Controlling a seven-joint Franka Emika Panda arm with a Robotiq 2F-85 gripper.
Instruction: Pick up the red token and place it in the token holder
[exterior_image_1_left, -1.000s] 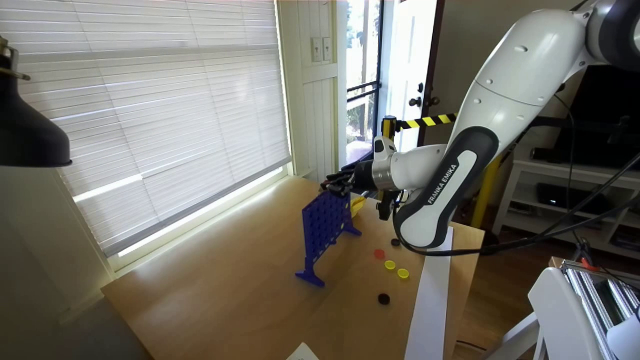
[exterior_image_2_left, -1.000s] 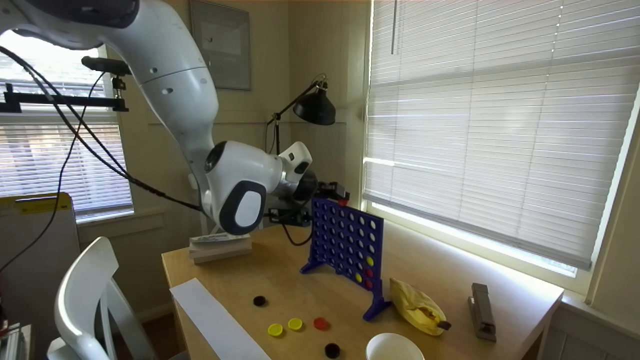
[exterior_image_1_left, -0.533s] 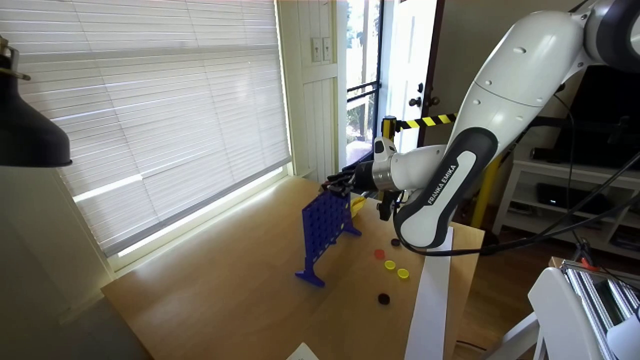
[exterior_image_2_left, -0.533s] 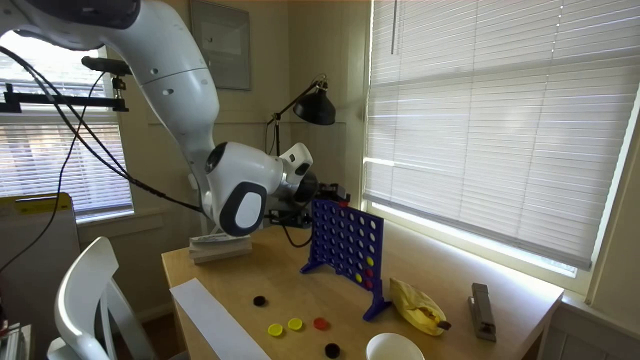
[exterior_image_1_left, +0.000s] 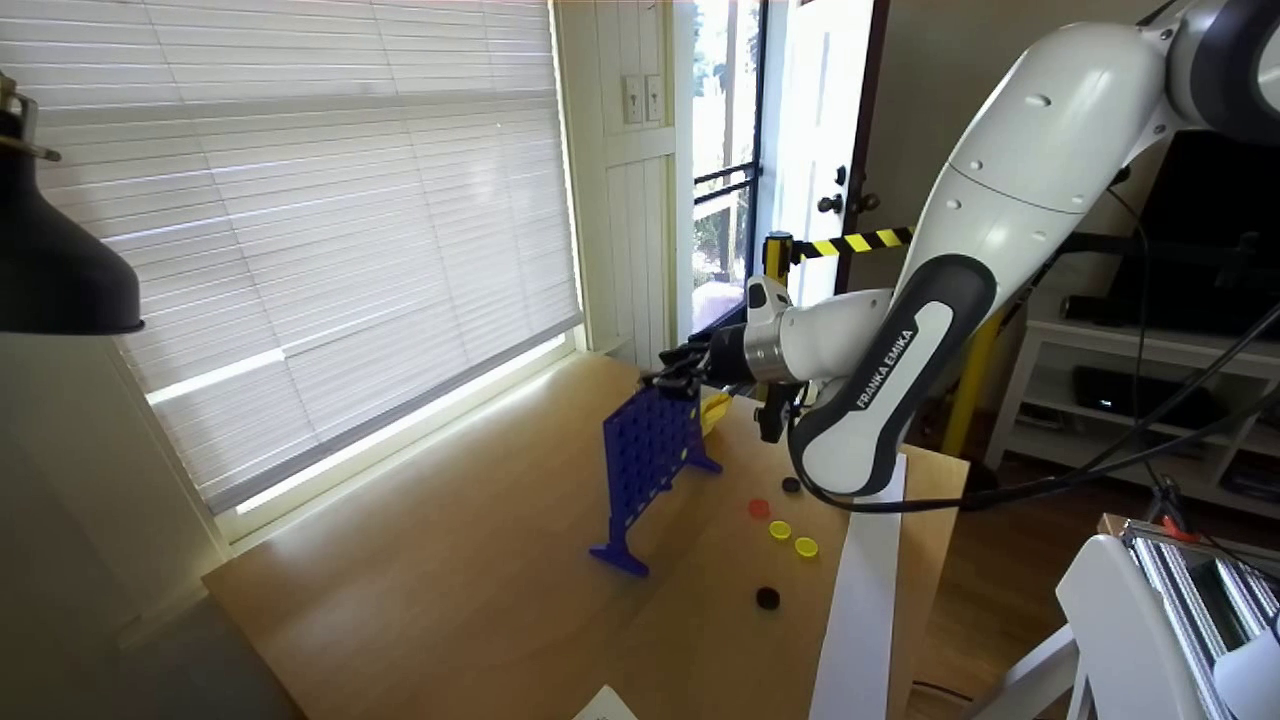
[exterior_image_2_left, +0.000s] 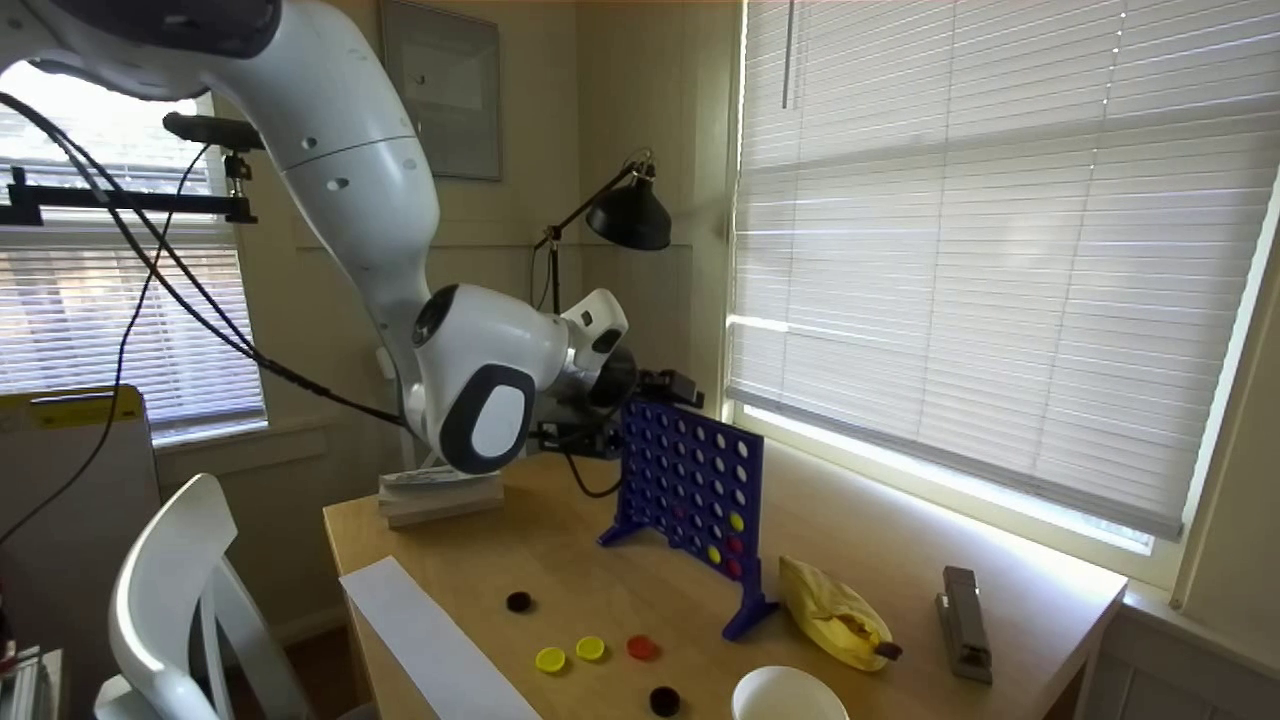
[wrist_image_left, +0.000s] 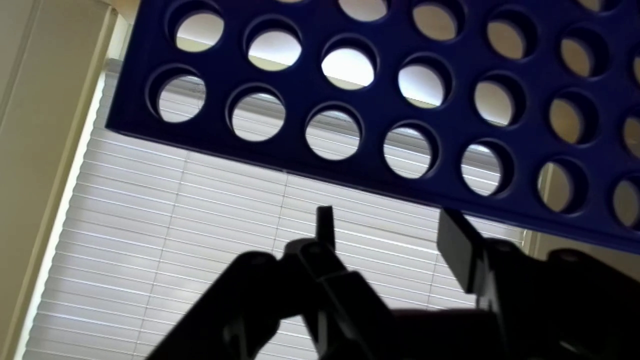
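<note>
The token holder, an upright blue grid, stands on the table; it also shows in an exterior view and in the wrist view. My gripper is open at the holder's top edge, with nothing between its fingertips. In the exterior views the gripper sits just over the holder's top. A dim red token shows inside a middle column of the holder. Another red token lies flat on the table in front of the holder, seen in both exterior views.
Two yellow discs and two black discs lie near the table's red token. A banana-like yellow item, a white cup and a stapler stand beyond the holder's end. Several yellow and red discs sit in the holder's end columns.
The fingers have opened. The red token seen at the holder's top under the gripper is gone from there, and a red spot now shows lower in the grid. The holder has shifted slightly.
</note>
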